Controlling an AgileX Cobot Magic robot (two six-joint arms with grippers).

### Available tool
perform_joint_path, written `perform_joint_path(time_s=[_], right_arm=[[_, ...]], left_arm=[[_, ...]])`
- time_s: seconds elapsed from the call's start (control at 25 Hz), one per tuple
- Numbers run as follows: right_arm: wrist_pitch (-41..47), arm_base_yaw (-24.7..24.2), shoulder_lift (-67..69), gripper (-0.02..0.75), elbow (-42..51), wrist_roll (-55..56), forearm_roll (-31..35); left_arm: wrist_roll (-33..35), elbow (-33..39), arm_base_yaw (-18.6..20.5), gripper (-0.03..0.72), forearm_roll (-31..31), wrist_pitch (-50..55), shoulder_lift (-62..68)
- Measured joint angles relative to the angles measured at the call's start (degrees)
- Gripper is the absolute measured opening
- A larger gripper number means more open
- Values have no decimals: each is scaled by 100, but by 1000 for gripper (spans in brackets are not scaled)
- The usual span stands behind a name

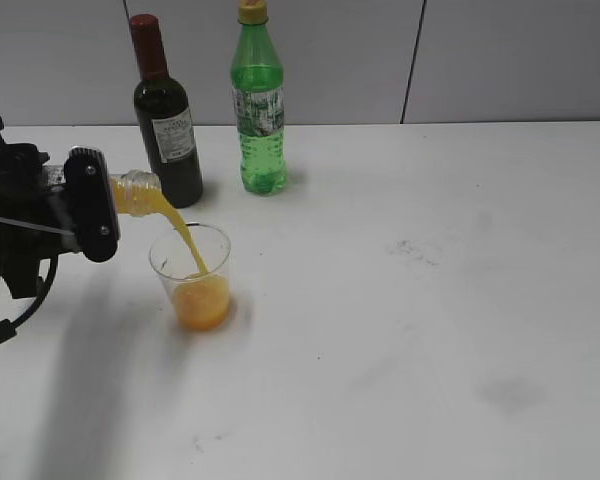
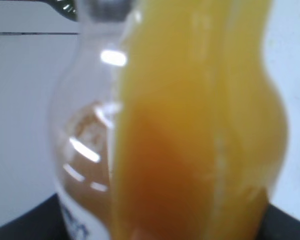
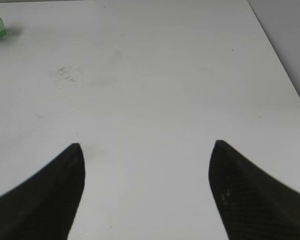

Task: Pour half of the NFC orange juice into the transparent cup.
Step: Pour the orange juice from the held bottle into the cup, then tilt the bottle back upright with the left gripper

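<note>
L gripper [image 1: 110, 205] had its fingers [image 1: 90, 203] clamped round the NFC orange juice [image 1: 135, 192], bottle tipped nearly flat, mouth just above the transparent cup [image 1: 192, 277]. Juice stream ran from mouth into cup, approx. a third full. Cup stood on the white worktop [image 1: 430, 330], in front of the wine bottle [image 1: 166, 112] & green soda bottle [image 1: 259, 100]. R gripper [image 3: 146, 150] hung over bare worktop, fingers [image 3: 45, 197] spread wide, holding nothing.
</note>
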Motion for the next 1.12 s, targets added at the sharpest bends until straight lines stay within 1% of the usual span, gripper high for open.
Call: perform_joint_path(time_s=[0.52,0.76,0.8,0.84,0.88,0.96,1.08,1.12], right_arm=[[0,0,0,591,0,0,0],[0,0,0,591,0,0,0],[0,0,0,591,0,0,0],[0,0,0,591,0,0,0],[0,0,0,591,0,0,0],[0,0,0,591,0,0,0],[0,0,0,591,0,0,0],[0,0,0,591,0,0,0]], left_arm=[[271,0,0,470,0,-7,0],[280,0,0,470,-4,-16,0],[198,0,0,470,-4,-16,0],[20,0,0,470,-4,-9,0],[-335,0,0,470,-4,-4,0],[-1231,0,0,470,-4,1,0],[-2752,0,0,470,75,94,0],[-3132,0,0,470,155,169,0]])
